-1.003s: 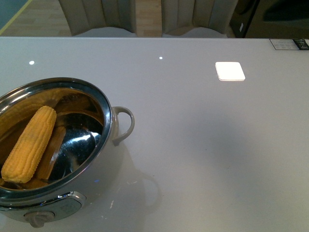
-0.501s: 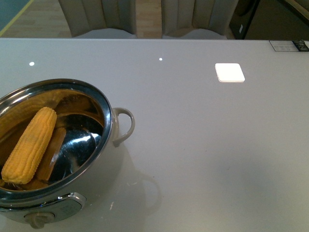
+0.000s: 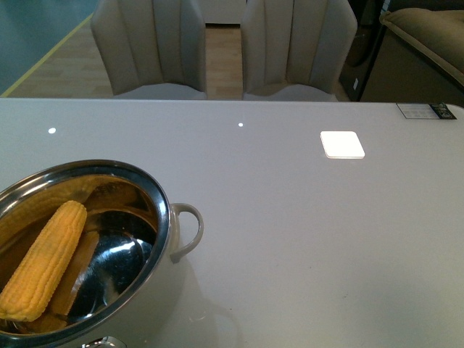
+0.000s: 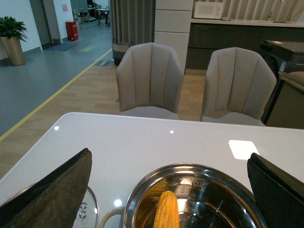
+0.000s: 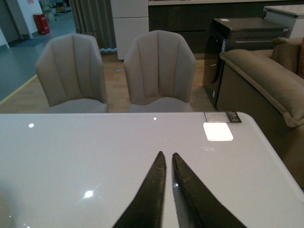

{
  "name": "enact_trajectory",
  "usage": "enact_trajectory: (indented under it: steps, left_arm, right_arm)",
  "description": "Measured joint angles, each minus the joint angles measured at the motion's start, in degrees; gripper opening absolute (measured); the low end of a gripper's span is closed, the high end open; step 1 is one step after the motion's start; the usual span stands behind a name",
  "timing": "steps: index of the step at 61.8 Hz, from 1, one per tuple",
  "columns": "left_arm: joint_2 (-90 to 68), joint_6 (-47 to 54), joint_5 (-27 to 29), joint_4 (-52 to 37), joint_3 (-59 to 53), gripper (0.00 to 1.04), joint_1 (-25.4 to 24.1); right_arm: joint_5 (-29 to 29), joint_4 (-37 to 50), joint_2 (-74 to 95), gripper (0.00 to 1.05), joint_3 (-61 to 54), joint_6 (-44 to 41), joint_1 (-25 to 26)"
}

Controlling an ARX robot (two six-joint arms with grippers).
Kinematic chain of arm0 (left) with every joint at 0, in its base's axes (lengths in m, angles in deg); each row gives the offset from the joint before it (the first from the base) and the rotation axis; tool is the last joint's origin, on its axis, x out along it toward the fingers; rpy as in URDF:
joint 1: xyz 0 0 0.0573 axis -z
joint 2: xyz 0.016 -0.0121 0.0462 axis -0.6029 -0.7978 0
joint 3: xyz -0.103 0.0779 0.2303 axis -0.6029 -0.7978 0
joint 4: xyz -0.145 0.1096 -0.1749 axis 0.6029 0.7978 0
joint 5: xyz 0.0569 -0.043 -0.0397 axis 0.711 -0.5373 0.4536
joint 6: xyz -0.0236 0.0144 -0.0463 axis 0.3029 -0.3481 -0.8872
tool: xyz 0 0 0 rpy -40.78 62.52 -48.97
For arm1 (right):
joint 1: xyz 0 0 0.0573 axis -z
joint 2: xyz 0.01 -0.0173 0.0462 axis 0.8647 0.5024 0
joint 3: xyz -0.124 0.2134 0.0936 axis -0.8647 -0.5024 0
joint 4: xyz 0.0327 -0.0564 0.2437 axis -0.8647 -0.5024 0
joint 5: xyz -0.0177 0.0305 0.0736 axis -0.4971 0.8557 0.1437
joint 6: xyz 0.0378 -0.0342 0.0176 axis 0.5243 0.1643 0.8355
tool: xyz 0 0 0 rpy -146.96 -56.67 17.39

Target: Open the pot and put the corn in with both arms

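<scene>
Left gripper spread wide, empty; right gripper nearly pressed together, empty. Ridged yellow corn cob lies inside shiny steel-lined cream pot.

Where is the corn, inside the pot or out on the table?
Inside. The corn cob lies slanted against the shiny steel wall of the open pot. No lid covers it; the left wrist view shows a glass lid beside the pot.

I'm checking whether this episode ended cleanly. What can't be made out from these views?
- Pot: front view's left and bottom edges crop it.
- Glass lid: left wrist view shows only a sliver, behind a finger.
- Corn: tip cropped by the picture's edge.
- Label: text too small.
- Right gripper: absent from front view.
</scene>
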State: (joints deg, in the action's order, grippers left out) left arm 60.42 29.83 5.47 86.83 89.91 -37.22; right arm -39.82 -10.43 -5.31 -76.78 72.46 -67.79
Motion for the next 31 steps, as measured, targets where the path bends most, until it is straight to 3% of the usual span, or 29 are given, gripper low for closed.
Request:
enact_trajectory:
  steps: [5,9,18,24,31]
  left_arm:
    - [0.0,0.0,0.0,0.0,0.0,0.98,0.0]
    - [0.0,0.0,0.0,0.0,0.0,0.98,0.0]
    - [0.0,0.0,0.0,0.0,0.0,0.98,0.0]
    - [0.0,0.0,0.0,0.0,0.0,0.98,0.0]
    - [0.0,0.0,0.0,0.0,0.0,0.98,0.0]
  right_arm:
    - [6.4,-0.9,-1.6,0.02,-0.8,0.0,5.2]
    - [6.6,-1.2,-2.5,0.02,-1.3,0.0,7.3]
    - [7.3,-2.0,-4.2,0.02,-2.3,0.0,7.7]
    - [7.4,-9.4,-10.6,0.02,-2.7,0.0,7.7]
    - [7.5,-10.1,-14.1,0.02,-3.6,0.0,7.8]
